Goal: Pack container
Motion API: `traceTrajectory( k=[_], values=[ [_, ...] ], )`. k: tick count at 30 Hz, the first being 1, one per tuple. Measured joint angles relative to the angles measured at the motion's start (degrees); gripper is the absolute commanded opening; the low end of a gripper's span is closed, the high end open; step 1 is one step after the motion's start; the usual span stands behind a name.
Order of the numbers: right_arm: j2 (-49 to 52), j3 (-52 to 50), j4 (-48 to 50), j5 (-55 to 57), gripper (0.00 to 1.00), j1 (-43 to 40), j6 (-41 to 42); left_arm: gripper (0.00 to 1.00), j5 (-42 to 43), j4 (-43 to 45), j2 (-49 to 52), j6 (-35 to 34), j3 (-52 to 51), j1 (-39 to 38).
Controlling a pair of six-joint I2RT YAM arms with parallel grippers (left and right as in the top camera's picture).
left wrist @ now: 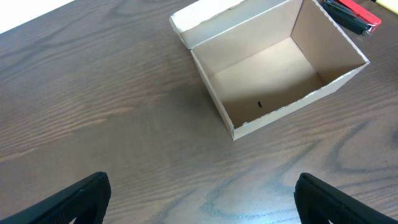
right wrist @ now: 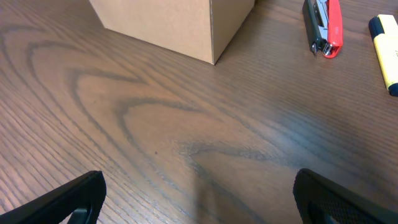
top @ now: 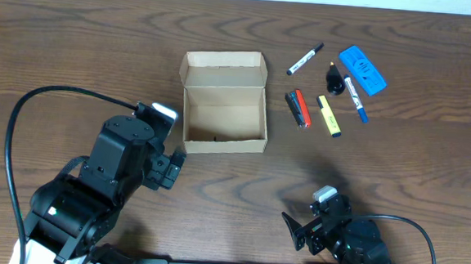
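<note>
A small cardboard box (top: 225,107) sat on the dark wooden bench (top: 76,57), a little left of the middle and toward the far side. It was plain tan-brown with no print. Its hinged lid was thrown back on the far edge, so the top stood open. From the left wrist view the box (left wrist: 273,68) showed pale inner walls, a rough, slightly ragged rim and a flat floor with one small dark speck (left wrist: 260,104) near the front wall. The right wrist view caught only a lower corner of the box (right wrist: 174,25), resting flat on the wood. The left pincer (top: 172,169) lay near the front left corner of the box without touching it. Its fingers were spread wide, with bare wood between them and nothing in their grip (left wrist: 205,202). The right pincer (top: 308,214) sat lower and to the right, well apart from the box, also spread wide over bare bench and holding nothing (right wrist: 199,199). To the right of the box lay a red and black stapler (top: 298,108), nearest it, then a yellow highlighter (top: 329,116). Farther off were a white marker (top: 305,60), a blue-capped pen (top: 355,98) and a flat blue item (top: 362,69).
</note>
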Motion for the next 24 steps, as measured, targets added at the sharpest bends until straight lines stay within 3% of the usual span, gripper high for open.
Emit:
traceTrajectory(
  k=[8,12,15,24],
  values=[
    [0.0,0.0,0.5,0.0,0.99,0.0,0.0,0.95,0.0,0.0,0.0,0.0,0.0,0.0],
    [0.0,-0.1,6.1,-1.1,0.99,0.0,0.7,0.95,0.0,0.0,0.0,0.0,0.0,0.0],
    [0.0,-0.1,11.6,-3.7,0.99,0.0,5.8,0.95,0.0,0.0,0.0,0.0,0.0,0.0],
    [0.0,-0.2,14.5,-8.4,0.99,0.0,18.2,0.95,0.0,0.0,0.0,0.0,0.0,0.0]
  ],
)
